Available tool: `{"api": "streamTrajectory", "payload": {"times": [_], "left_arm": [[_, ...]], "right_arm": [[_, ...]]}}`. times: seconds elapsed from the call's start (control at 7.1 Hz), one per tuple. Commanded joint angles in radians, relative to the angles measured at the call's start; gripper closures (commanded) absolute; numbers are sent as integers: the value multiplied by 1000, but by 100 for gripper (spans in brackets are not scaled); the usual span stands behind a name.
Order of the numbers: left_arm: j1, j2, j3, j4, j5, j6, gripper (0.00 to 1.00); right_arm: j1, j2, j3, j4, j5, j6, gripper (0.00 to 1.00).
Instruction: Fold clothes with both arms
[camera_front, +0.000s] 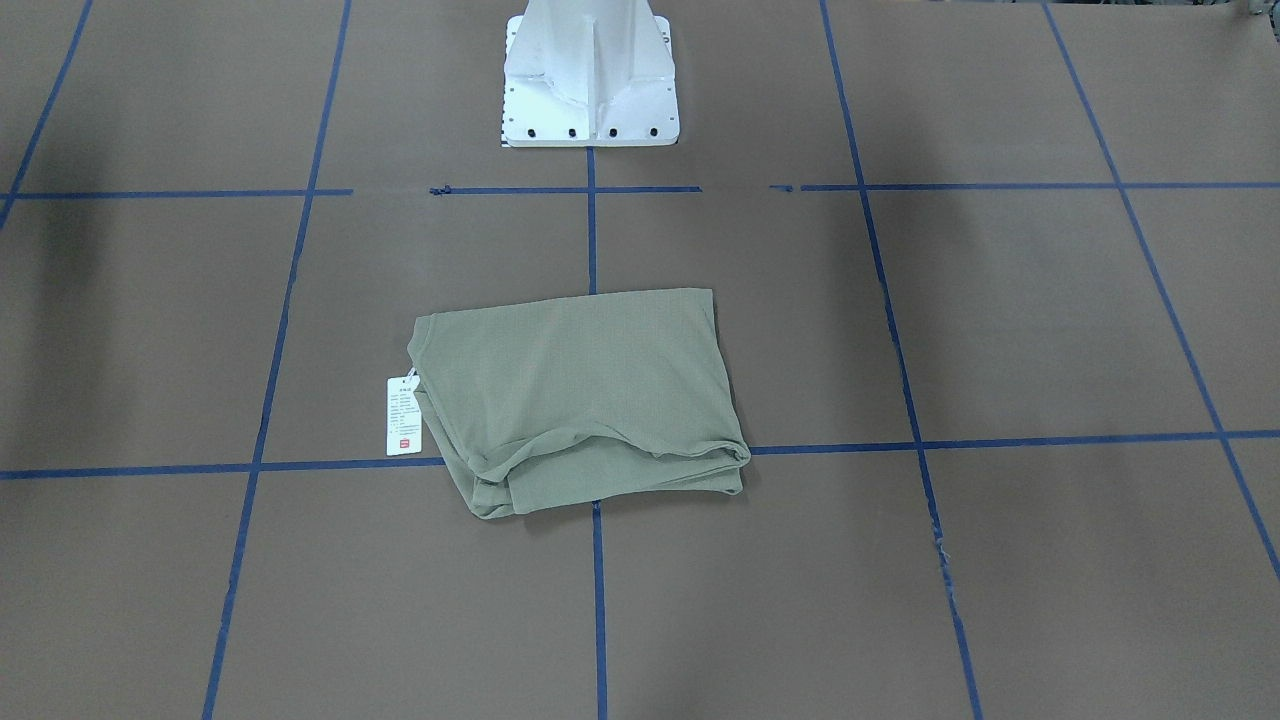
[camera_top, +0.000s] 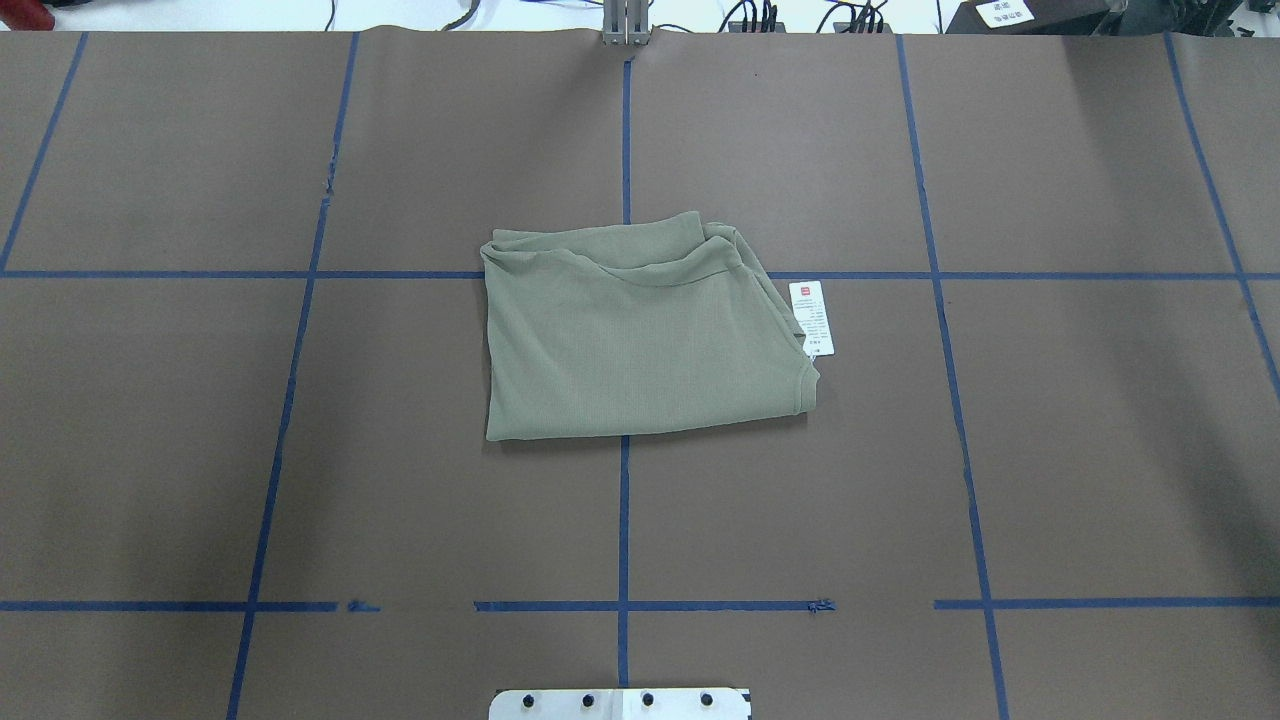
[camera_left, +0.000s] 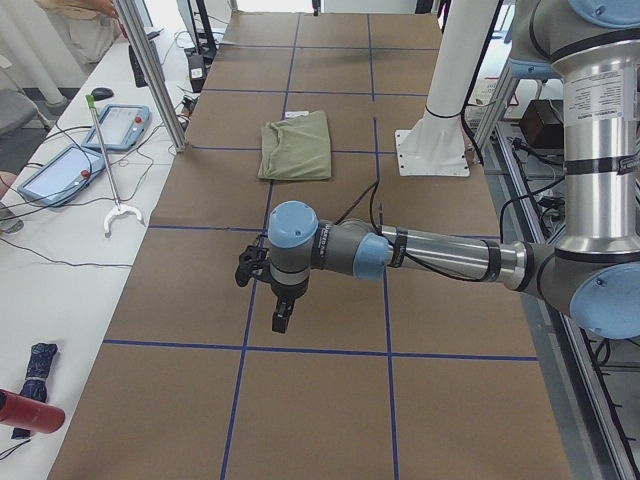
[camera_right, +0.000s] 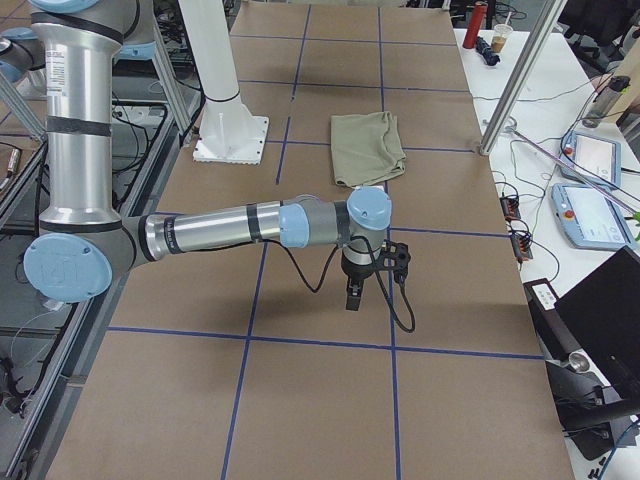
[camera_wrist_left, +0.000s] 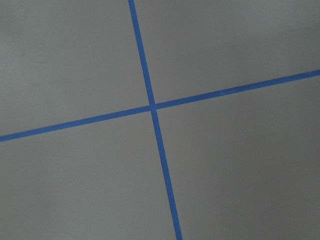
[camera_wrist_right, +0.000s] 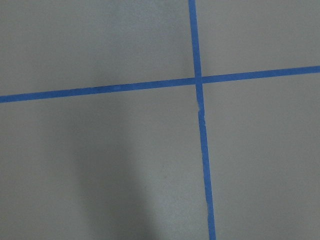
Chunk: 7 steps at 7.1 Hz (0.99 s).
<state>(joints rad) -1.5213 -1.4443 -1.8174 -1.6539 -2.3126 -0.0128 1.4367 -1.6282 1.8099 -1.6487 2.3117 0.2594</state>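
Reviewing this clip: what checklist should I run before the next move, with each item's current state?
1. Fold: shirt is a compact rectangle: ok.
2. Far edge flat: not ok, layers bunch there.
3. Label: tag clear of the folds: ok, it lies on the table at the robot's right of the shirt.
4. Clearance: left gripper away from the shirt: ok.
5. Clearance: right gripper away from the shirt: ok.
6. Grippers open or shut: cannot tell.

Print on hang tag (camera_front: 404, 416) illegible

Sage-green shirt (camera_top: 640, 340); brown table (camera_top: 1100, 450) (blue grid (camera_top: 623, 520))
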Motion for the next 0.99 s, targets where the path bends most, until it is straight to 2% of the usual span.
{"api": "streamTrajectory", "payload": {"times": [0.0,0.85], "left_arm": [[3,-8,4,-4,-2,-42,0],[3,-30,3,-1,7,-41,0]], "right_arm": [[-7,-15,-4,0,-3,1,0],[-9,-2,-3,6,-5,12,0]]}}
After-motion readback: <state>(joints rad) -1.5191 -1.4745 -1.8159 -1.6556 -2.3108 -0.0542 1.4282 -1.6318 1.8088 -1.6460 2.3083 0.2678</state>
